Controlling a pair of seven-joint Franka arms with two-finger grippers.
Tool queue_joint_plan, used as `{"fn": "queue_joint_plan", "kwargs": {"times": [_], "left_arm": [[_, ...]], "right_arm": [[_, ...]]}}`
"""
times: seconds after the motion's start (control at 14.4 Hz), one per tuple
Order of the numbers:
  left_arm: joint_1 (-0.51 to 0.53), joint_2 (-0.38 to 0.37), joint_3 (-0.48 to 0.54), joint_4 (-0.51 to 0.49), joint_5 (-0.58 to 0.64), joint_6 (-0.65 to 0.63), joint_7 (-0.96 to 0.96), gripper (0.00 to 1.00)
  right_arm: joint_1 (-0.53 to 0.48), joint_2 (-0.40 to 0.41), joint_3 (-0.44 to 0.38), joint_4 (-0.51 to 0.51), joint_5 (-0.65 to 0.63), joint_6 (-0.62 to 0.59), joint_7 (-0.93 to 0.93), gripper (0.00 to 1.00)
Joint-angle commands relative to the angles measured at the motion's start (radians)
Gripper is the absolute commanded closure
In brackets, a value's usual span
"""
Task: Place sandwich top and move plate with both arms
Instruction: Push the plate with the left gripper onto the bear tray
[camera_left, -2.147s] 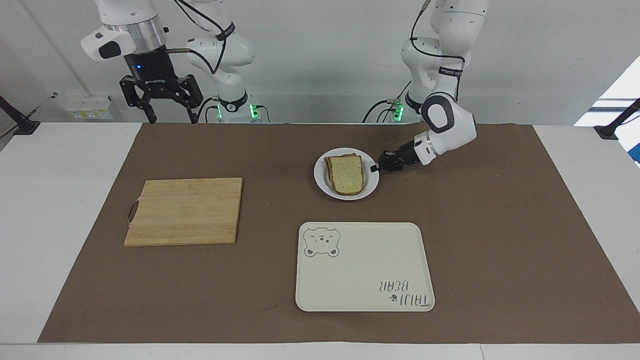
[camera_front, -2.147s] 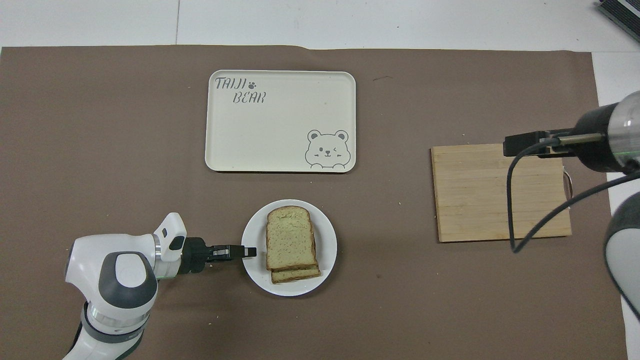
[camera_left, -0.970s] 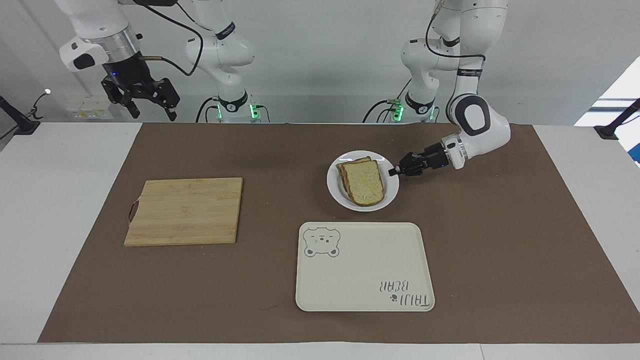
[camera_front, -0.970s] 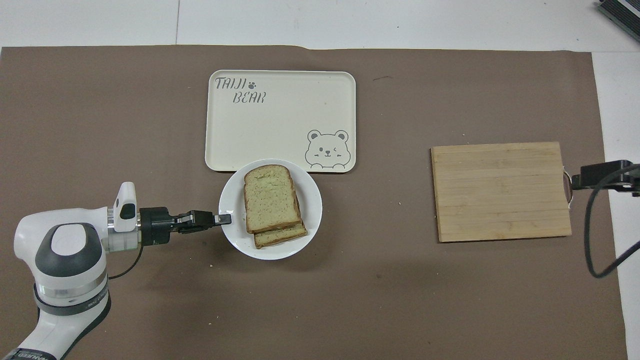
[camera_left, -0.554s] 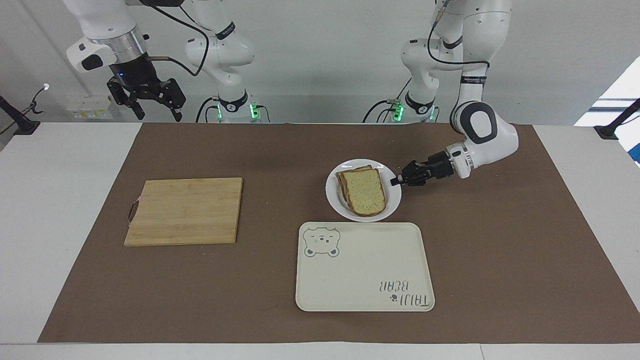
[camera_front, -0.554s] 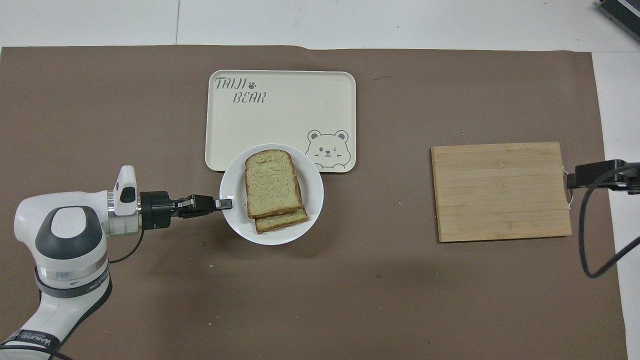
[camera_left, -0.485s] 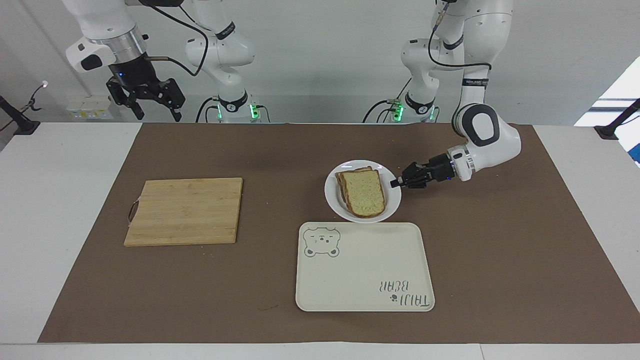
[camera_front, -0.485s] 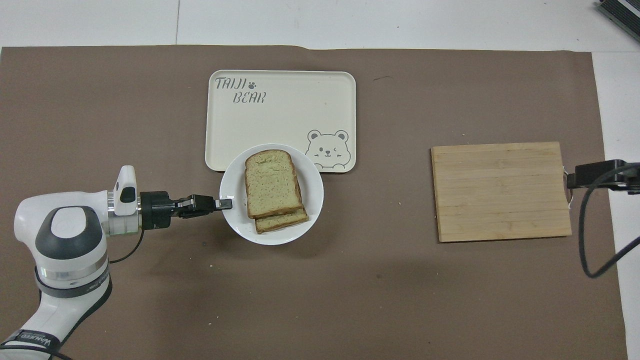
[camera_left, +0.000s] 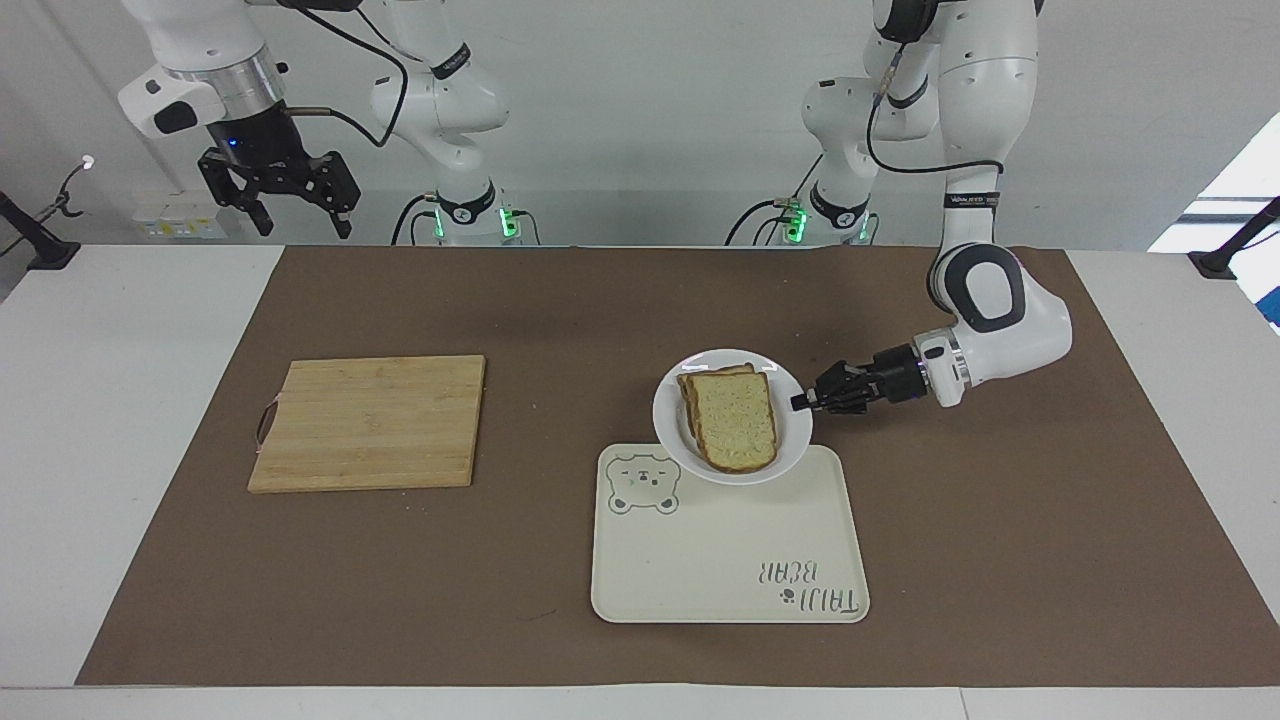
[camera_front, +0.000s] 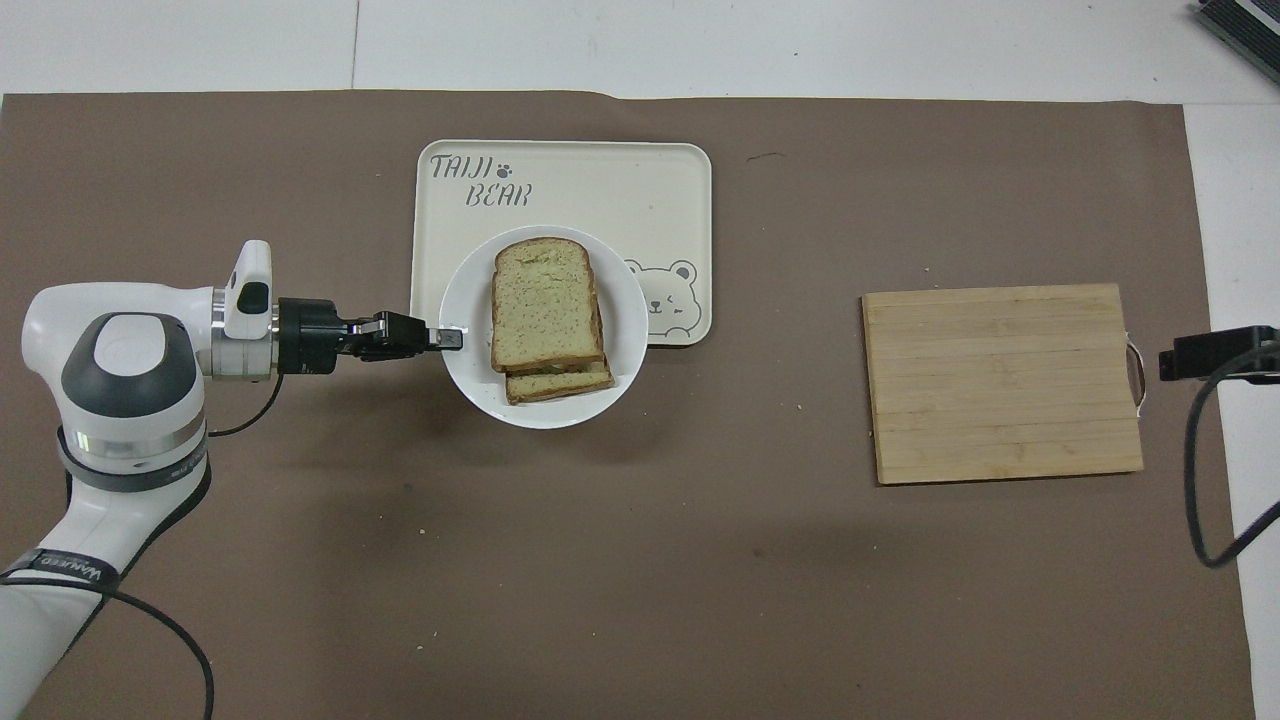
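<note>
Plate (camera_left: 733, 470) bearing stacked bread, top slice (camera_left: 733, 408) uppermost, grasped at its rim by clenched left end effector (camera_left: 800, 401), over tray (camera_left: 728, 560) edge; right end effector (camera_left: 294, 222) released, raised at table corner.

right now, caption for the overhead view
Left gripper carries plate with sandwich top over tray.

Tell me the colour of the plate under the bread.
Plain white plate, no pattern; clearest in the overhead view.
</note>
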Motion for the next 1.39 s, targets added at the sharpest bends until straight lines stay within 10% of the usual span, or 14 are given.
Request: {"fn": "queue_joint_plan", "kwargs": {"times": [0.0,1.32], "left_arm": [[0.033,0.097,-0.016,0.13,0.013,-0.058,-0.052,1.0],[0.079,0.368,-0.081,0.418,0.016,-0.023,-0.075,1.0]], "right_arm": [[-0.009,-0.007,0.005,0.001,-0.007,-0.017,-0.02,0.0],[-0.003,-0.003,0.005,0.009,-0.002,-0.016,-0.023,0.0]]}}
